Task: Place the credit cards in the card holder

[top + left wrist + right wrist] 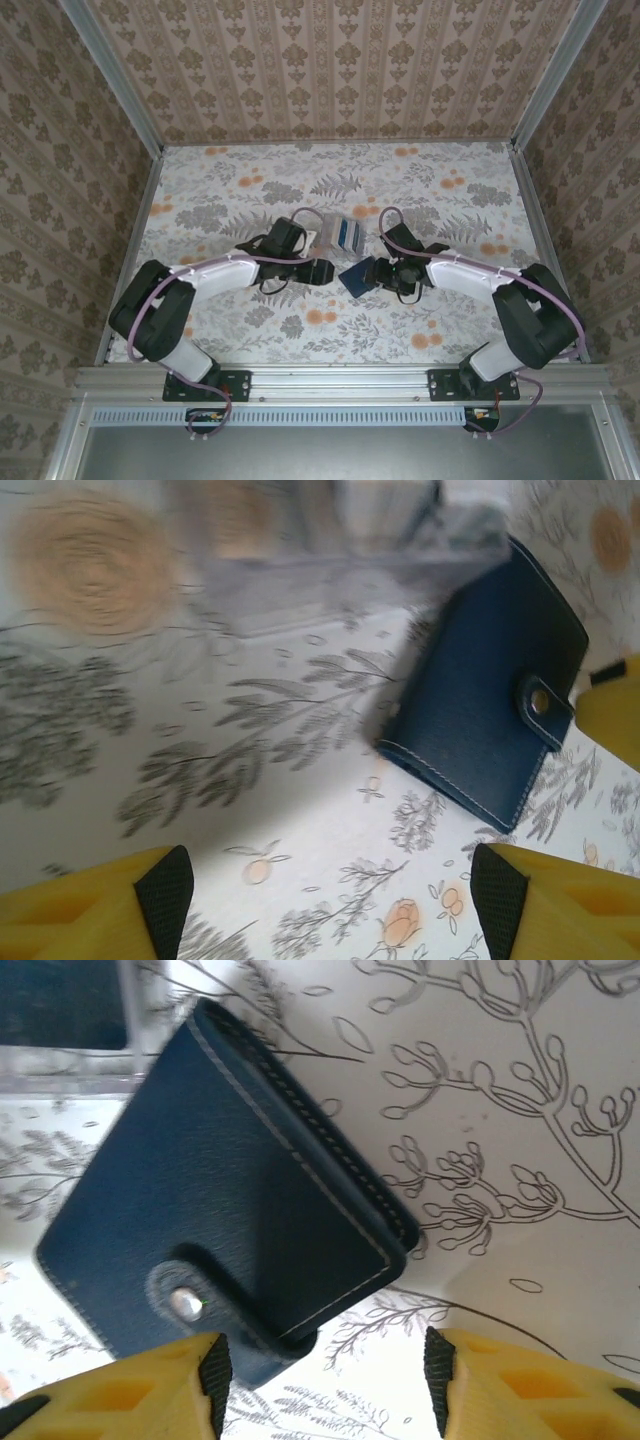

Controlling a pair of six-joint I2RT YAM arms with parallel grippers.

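Card holder (220,1210) closed, snap strap fastened, flat on floral table (230,200) between both grippers. Right gripper (325,1380) jaws apart, holder's corner between them, not clamped. Left gripper (330,900) jaws wide, nothing between, holder just ahead. Credit cards (346,235) just beyond holder, blue one visible.

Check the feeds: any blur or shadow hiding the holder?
Left wrist: holder sharp, the picture's top edge badly blurred, a soft shadow across the cloth. Right wrist: holder crisp, stitching and snap clear. Top external: even light, no glare, holder small.
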